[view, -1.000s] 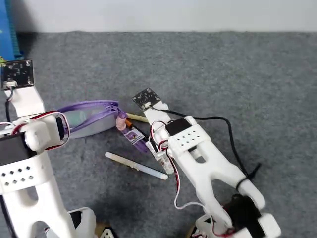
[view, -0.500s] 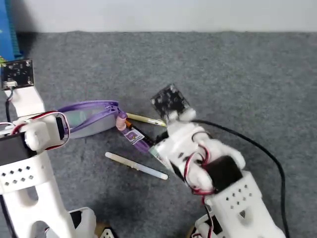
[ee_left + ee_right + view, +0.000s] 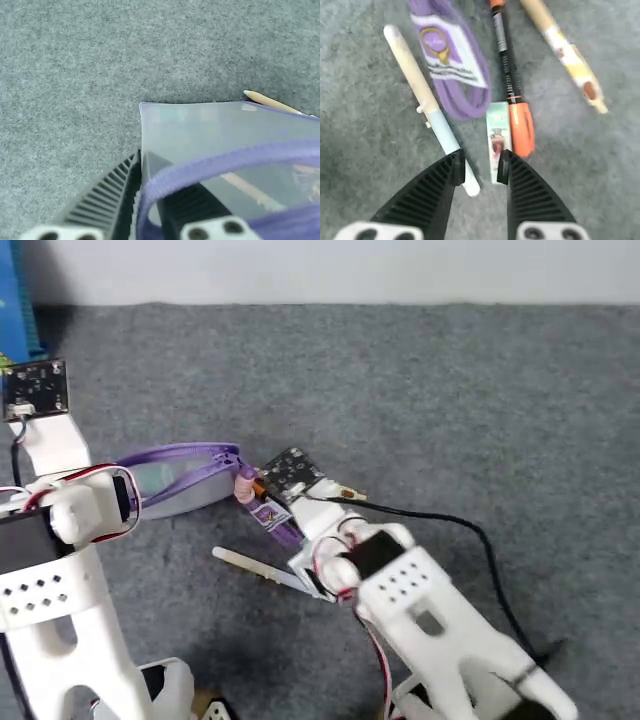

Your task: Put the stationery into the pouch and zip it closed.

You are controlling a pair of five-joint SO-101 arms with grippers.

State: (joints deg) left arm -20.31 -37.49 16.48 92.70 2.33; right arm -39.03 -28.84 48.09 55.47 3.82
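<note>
The purple-edged clear pouch (image 3: 180, 475) lies on the grey mat, and my left gripper (image 3: 122, 496) is shut on its end. Up close, the left gripper (image 3: 145, 167) pinches the pouch's (image 3: 220, 132) wall by the purple zip band. The right gripper (image 3: 306, 576) hovers over the loose stationery. Its own camera shows the right gripper (image 3: 480, 162) open above the blue end of a cream pen (image 3: 420, 95). Ahead of it lie a small mint eraser (image 3: 496, 142), an orange-capped black pen (image 3: 507, 75), a patterned pencil (image 3: 560, 50) and a purple strap with a tag (image 3: 452, 65).
A pencil tip (image 3: 265, 100) pokes out past the pouch's far edge. A black cable (image 3: 440, 515) trails from the right arm across the mat. A blue object (image 3: 12, 310) stands at the far left edge, and a white wall bounds the back.
The right arm swung away to the right, then came back left over the cream pen. The left arm and the pouch have stayed put.
</note>
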